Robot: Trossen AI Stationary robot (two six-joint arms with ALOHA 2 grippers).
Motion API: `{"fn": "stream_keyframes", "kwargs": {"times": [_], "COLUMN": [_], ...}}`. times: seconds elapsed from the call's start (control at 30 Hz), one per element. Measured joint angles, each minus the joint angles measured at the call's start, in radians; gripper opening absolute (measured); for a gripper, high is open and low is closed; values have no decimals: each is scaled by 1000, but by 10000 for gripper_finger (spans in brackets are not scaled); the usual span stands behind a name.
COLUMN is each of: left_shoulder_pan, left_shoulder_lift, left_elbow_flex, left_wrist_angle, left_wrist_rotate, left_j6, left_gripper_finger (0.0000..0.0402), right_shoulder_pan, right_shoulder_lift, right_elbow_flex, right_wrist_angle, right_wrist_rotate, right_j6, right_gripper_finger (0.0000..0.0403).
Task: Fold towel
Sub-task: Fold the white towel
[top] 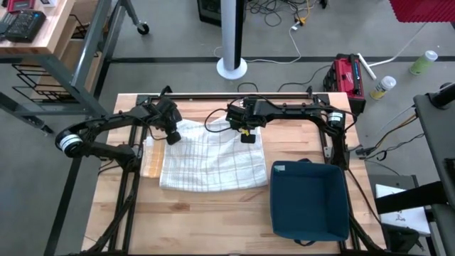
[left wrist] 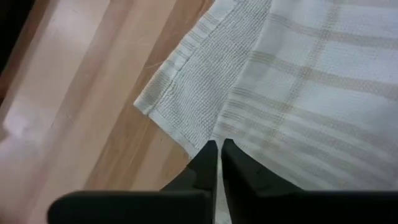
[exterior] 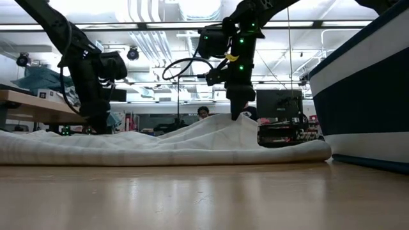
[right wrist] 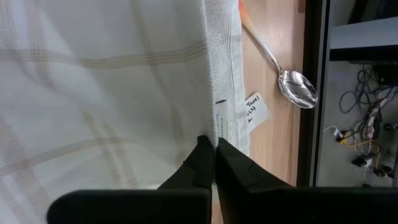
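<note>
Towel [top: 206,160]: white with faint tan check lines, spread on the far-centre part of the table, slightly rumpled; in the low view its far right part is raised into a peak.
Left pincer [top: 173,136]: at the towel's far left corner, fingers [left wrist: 208,163] pressed together, clamped on the towel's hem beside that corner.
Right pincer [top: 247,137]: at the towel's far right edge, fingers together, clamped on the hem next to a small sewn-in label [right wrist: 221,118]; the cloth peaks up beneath it.
Spoon [right wrist: 283,74]: metal, lying on the bare wood just beside the towel's edge, seen in the right wrist view only.
Paper tag [right wrist: 255,109]: small, handwritten, on the wood near the spoon.
Table [top: 206,220]: light butcher-block wood, dark frame rails along its sides.
Bin [top: 310,199]: dark blue, open-topped, near right on the table, just beside the towel's right edge; nothing visible inside.
Room: grey floor, white pole base [top: 232,67], red case [top: 346,75], loose cables, wooden bench [top: 32,28] at far left.
</note>
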Motion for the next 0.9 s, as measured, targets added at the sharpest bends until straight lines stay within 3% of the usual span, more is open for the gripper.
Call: {"fn": "stream_keyframes", "kwargs": {"times": [0.33, 0.5, 0.6, 0.73, 0.9], "left_shoulder_pan": [0, 0, 0, -5, -5], "left_shoulder_lift": [56, 129, 141, 95, 11], "left_elbow_flex": [0, 0, 1, -1, 0], "left_wrist_angle": [47, 53, 59, 67, 1], "left_wrist_rotate": [17, 20, 26, 66, 4], "left_j6": [-16, -16, -10, -8, -39], "left_gripper_finger": [108, 126, 105, 20, 16], "right_shoulder_pan": [-2, -1, -3, -8, -18], "right_shoulder_lift": [0, 0, 0, 0, -1], "right_elbow_flex": [0, 0, 0, 0, 0], "right_wrist_angle": [5, 11, 11, 11, -9], "right_wrist_rotate": [-23, -52, -52, -51, -42], "right_j6": [-1, -1, -2, -4, -1], "right_gripper_finger": [0, 0, 0, 0, 0]}}
